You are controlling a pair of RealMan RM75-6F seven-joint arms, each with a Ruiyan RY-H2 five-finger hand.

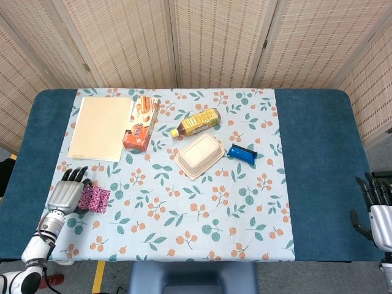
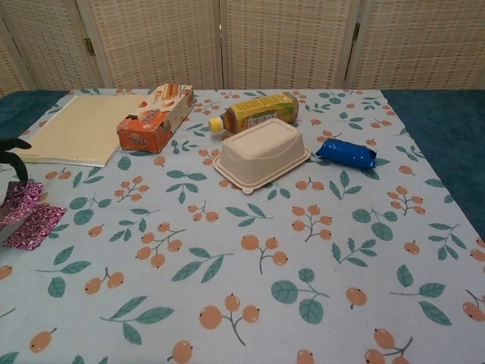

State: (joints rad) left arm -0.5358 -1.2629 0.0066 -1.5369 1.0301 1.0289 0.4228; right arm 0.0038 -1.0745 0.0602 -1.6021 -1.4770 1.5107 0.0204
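My left hand (image 1: 63, 195) sits at the near-left edge of the tablecloth (image 1: 184, 239), fingers pinching the pink patterned cloth (image 1: 94, 199), which bunches up just beside the palm on the inner side. In the chest view only a dark fingertip shows at the frame edge w/ the cloth (image 2: 26, 216) below it, partly folded and partly lifted off the table. My right hand (image 1: 376, 211) hangs off the far right table edge, fingers apart, holding nothing.

Risks, as I judge them: grip is on 1 edge only, so the cloth could slip out if I pull fast; it's limp, so it may drag & rumple the tablecloth underneath. Hand is near the table edge, so the cloth could drop off the side.

Count: 1 pink cloth, 1 beige folder (image 1: 101, 127), 1 orange snack box (image 1: 141, 122), 1 yellow bottle (image 1: 197, 122) on its side, 1 tan lidded container (image 1: 199, 156), 1 blue packet (image 1: 242, 153).
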